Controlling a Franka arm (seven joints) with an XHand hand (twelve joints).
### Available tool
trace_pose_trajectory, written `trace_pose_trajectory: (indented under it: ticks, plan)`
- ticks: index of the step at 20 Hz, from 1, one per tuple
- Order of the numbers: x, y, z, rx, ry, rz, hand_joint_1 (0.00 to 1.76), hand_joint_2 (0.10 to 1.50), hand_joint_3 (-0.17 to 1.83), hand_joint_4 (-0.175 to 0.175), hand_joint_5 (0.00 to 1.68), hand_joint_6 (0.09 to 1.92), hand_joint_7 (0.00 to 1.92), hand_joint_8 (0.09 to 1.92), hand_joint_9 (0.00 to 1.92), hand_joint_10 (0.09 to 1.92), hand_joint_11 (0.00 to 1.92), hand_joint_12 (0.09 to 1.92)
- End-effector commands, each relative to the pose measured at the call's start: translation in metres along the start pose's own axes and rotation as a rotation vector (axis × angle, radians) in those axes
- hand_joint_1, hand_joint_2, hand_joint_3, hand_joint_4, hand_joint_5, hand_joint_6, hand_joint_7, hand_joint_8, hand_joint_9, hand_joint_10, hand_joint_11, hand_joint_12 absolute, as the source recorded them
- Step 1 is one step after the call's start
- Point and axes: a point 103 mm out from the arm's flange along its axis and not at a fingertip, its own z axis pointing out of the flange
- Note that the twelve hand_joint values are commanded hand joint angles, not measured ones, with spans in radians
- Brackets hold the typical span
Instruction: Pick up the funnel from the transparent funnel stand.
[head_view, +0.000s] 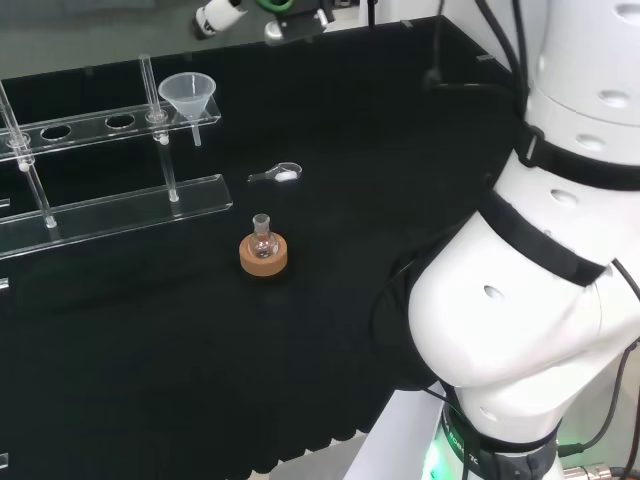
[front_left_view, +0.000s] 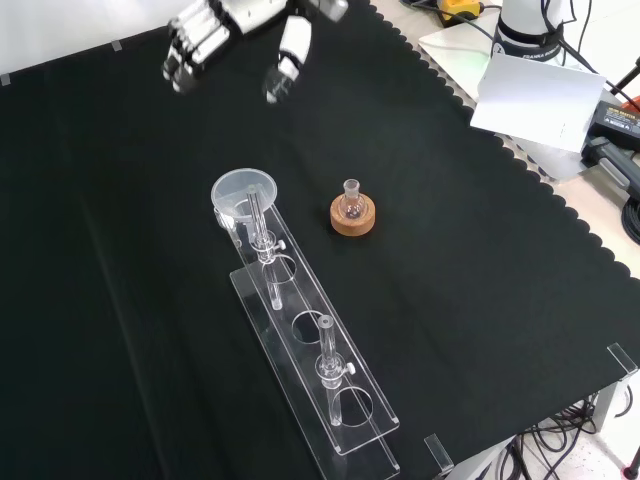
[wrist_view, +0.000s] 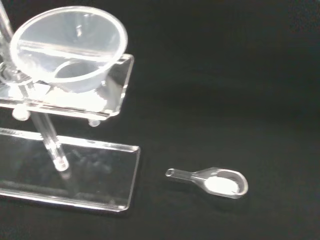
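Observation:
A clear plastic funnel (head_view: 188, 95) sits upright in the end hole of the transparent stand (head_view: 110, 210), its stem hanging down through the upper shelf. In the front view the funnel (front_left_view: 245, 193) is at the stand's (front_left_view: 335, 420) far end, and the hand (front_left_view: 215, 35) hovers higher in the picture, well apart from it. Its fingers are straight and spread, its thumb (front_left_view: 290, 55) stands off to the side, and it holds nothing. In the head view the hand (head_view: 218, 17) shows at the top edge. The wrist view looks down on the funnel (wrist_view: 70, 47) and the stand's base (wrist_view: 75, 180).
A small round flask on a cork ring (head_view: 263, 250) stands on the cloth close to the stand's funnel end (front_left_view: 352, 212). A clear scoop with white powder (head_view: 280, 176) lies beyond it (wrist_view: 220, 181). The stand's other holes are bare. White paper (front_left_view: 535, 100) lies off the cloth.

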Motion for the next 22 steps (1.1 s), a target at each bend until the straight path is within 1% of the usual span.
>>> trace_pose_trajectory:
  ticks: [1, 3, 5, 6, 9, 12, 16, 19, 22]
  plan:
    - [0.039, 0.026, 0.017, 0.094, -0.025, -0.071, 0.34, 0.88, 0.27, 0.022, 0.16, 0.09, 0.04, 0.33, 0.08, 0.68, 0.0, 1.38]
    - [0.042, 0.031, 0.02, 0.112, -0.036, -0.072, 0.38, 0.85, 0.26, 0.025, 0.14, 0.09, 0.01, 0.38, 0.07, 0.69, 0.0, 1.39]
    - [0.045, 0.036, 0.022, 0.144, -0.033, -0.079, 0.43, 0.82, 0.25, 0.028, 0.12, 0.09, 0.0, 0.37, 0.07, 0.7, 0.0, 1.42]
    - [0.047, 0.038, 0.023, 0.162, -0.031, -0.08, 0.45, 0.81, 0.25, 0.029, 0.11, 0.09, 0.0, 0.33, 0.05, 0.71, 0.0, 1.44]
    - [0.054, 0.045, 0.027, 0.187, -0.05, -0.078, 0.53, 0.78, 0.24, 0.032, 0.07, 0.09, 0.0, 0.15, 0.01, 0.7, 0.05, 1.51]
    - [0.057, 0.05, 0.034, 0.21, -0.061, -0.072, 0.56, 0.76, 0.23, 0.034, 0.05, 0.09, 0.0, 0.09, 0.0, 0.68, 0.08, 1.54]
    - [0.058, 0.058, 0.04, 0.24, -0.071, -0.069, 0.61, 0.73, 0.23, 0.037, 0.04, 0.09, 0.0, 0.09, 0.0, 0.67, 0.11, 1.56]
    - [0.059, 0.062, 0.044, 0.268, -0.098, -0.07, 0.65, 0.71, 0.23, 0.044, 0.04, 0.09, 0.0, 0.09, 0.0, 0.64, 0.15, 1.56]
    - [0.057, 0.064, 0.048, 0.283, -0.089, -0.068, 0.71, 0.68, 0.23, 0.052, 0.03, 0.09, 0.0, 0.09, 0.0, 0.62, 0.18, 1.55]
